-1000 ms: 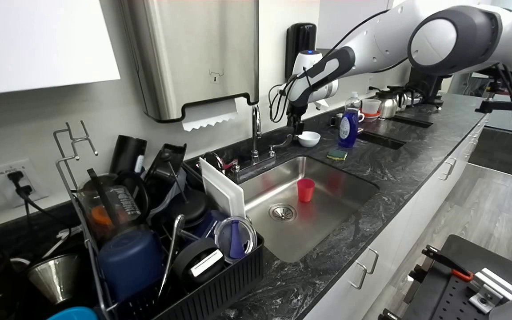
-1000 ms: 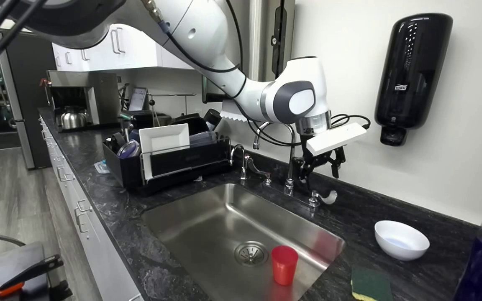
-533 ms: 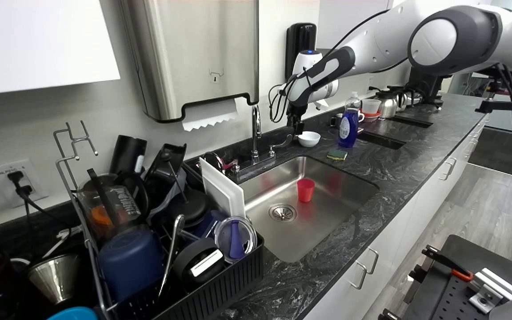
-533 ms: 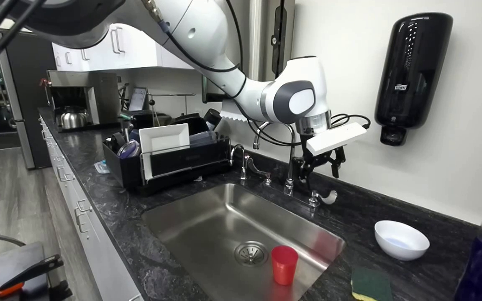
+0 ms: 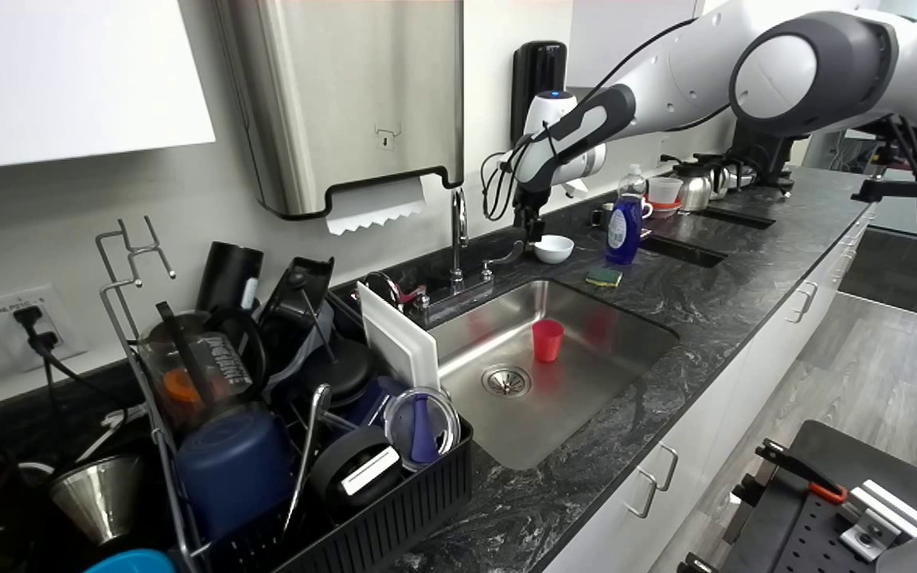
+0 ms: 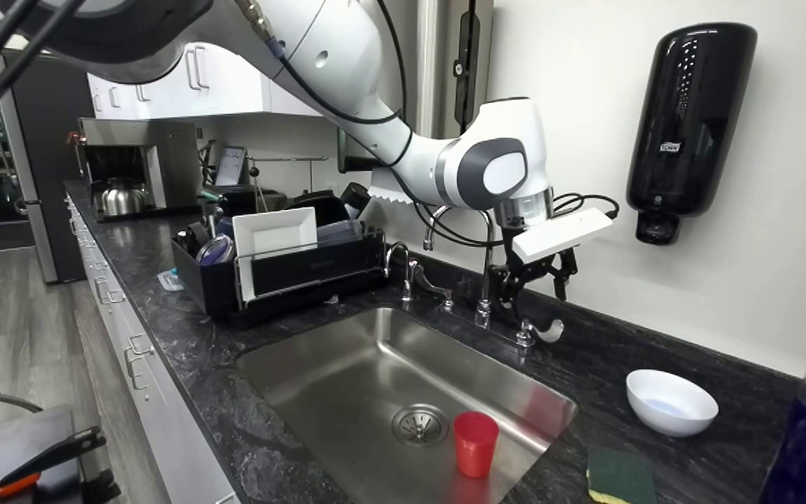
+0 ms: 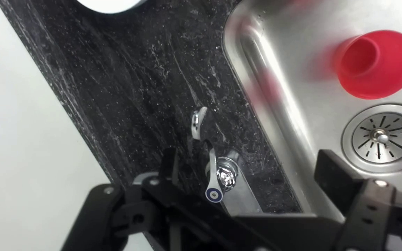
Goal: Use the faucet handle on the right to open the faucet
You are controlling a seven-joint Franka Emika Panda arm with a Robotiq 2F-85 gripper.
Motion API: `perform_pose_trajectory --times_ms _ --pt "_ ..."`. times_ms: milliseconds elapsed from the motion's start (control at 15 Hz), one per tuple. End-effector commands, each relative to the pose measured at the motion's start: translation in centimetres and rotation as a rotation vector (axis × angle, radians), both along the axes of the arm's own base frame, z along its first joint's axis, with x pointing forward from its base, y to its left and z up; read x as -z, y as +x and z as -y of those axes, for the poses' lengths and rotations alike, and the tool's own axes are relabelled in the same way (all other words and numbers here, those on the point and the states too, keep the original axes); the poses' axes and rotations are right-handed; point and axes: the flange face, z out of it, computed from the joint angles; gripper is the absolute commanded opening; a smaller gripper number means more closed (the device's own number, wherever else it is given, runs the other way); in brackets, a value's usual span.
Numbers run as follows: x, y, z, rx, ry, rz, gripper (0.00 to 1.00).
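Now, the faucet handle (image 7: 213, 174): you want the right-hand one, and it lies below the gripper (image 7: 249, 167), near it, just behind the sink (image 6: 347, 364).
Its long axis: from the blue-ringed hub the handle reaches away from the faucet (image 5: 456, 243), roughly along the wall (image 6: 585, 140), its free end towards the white bowl (image 6: 665, 422) on the tabletop (image 6: 592, 371).
Gripper state: yours points down, spread wide, with nothing in its hold.
Handle between fingers: in the wrist view you see it in the gap between the fingers (image 7: 337, 181), nearly square to the line joining them, so your span lies across the handle's length.
Off-centre: it shows nearer the wall-side finger, well apart from the one over the sink.
Touching or not: in an exterior view a finger shows close by the hub; you cannot tell whether it touches.
What the move calls for: probably you lower, easing towards the wall to bring the handle midway, then swing it about its hub; which way is not to be read from here.
How far along: the turn is likely ahead of you.
Other handle (image 6: 428, 283): on the far side of the faucet, towards the dish rack (image 6: 340, 262); leave it alone.
Red cup (image 6: 475, 444): standing in the sink beside the drain (image 6: 420, 425), well apart from the handle.
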Motion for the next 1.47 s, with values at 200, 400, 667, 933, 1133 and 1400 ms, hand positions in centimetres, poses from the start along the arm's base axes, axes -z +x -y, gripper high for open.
perform_pose_trajectory --times_ms 200,400,667,933,1133,1400 --pt "2.1 0.5 1.1 -0.014 0.0 -0.026 1.0" --pt "2.4 0.7 1.3 -0.015 -0.003 -0.025 1.0" --pt "2.5 0.9 1.3 -0.026 0.002 -0.031 1.0" --pt "2.8 0.9 1.1 -0.043 0.005 -0.053 1.0" --pt "2.9 0.8 1.1 -0.05 0.0 -0.056 1.0" --pt "3.1 1.2 1.3 -0.03 -0.011 -0.037 1.0"
